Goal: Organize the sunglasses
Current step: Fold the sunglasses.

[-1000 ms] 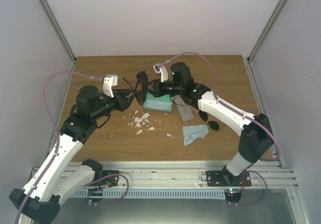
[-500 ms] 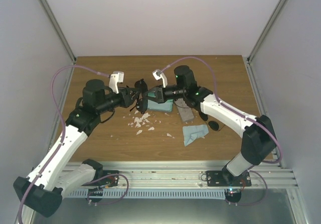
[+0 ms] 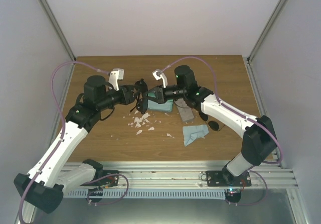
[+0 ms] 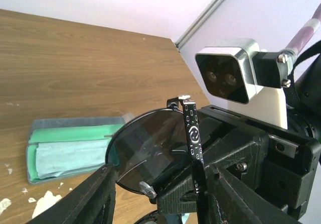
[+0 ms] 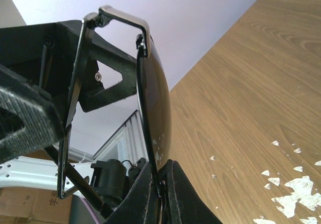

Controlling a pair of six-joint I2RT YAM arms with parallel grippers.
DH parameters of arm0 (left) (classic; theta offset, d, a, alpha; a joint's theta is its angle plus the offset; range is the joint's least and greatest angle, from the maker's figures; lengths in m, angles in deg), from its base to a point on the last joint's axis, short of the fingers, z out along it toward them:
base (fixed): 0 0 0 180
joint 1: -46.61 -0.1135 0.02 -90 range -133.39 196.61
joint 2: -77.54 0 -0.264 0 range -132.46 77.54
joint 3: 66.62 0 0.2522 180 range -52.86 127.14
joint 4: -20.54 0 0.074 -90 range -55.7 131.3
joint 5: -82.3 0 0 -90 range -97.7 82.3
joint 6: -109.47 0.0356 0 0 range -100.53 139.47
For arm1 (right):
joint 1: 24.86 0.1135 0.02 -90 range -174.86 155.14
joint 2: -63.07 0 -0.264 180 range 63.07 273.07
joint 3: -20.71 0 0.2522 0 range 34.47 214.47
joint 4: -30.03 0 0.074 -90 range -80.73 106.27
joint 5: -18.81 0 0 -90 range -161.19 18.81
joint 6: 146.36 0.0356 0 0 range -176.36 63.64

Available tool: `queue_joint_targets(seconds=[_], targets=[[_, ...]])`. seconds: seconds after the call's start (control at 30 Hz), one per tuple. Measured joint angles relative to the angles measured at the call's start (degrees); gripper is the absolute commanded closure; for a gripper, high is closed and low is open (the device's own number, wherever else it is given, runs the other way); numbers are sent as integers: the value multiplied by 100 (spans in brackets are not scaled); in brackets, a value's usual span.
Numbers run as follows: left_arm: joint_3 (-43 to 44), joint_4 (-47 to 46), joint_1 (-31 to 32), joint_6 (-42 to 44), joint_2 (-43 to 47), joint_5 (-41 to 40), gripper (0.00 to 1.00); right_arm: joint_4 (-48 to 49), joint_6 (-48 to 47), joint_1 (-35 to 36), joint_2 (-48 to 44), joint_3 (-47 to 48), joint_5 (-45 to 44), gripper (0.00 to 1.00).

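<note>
A pair of sunglasses with dark round lenses hangs in the air between my two grippers, over the table's middle. My right gripper is shut on the bridge between the lenses. In the left wrist view one lens and a patterned temple arm stand between the spread fingers of my left gripper, which is open; the temple lies close to its right finger. A second dark pair lies on the table, partly under the right arm.
An open case with green lining and a light-blue cloth inside lies below the grippers. A grey case sits right of it, and a loose light-blue cloth lies nearer. White flecks litter the wood.
The left arm has moved slightly in and forward, its gripper still at the glasses' temple. The right gripper has shifted slightly back with the glasses still held.
</note>
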Motion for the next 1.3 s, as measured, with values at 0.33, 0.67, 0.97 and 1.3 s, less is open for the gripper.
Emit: queue_joint_targets(seconds=[0.33, 0.67, 0.97, 1.3], targets=[[-256, -92, -11, -138, 756, -448, 66, 7, 173, 0, -66, 0, -297, 99], [-1143, -321, -17, -179, 859, 935, 43, 2, 546, -2, -57, 31, -675, 99], [-813, -120, -52, 227, 479, 1537, 59, -57, 553, -7, -50, 81, -634, 99], [-348, 195, -63, 332, 452, 1453, 62, -118, 516, -9, -42, 87, -647, 99]])
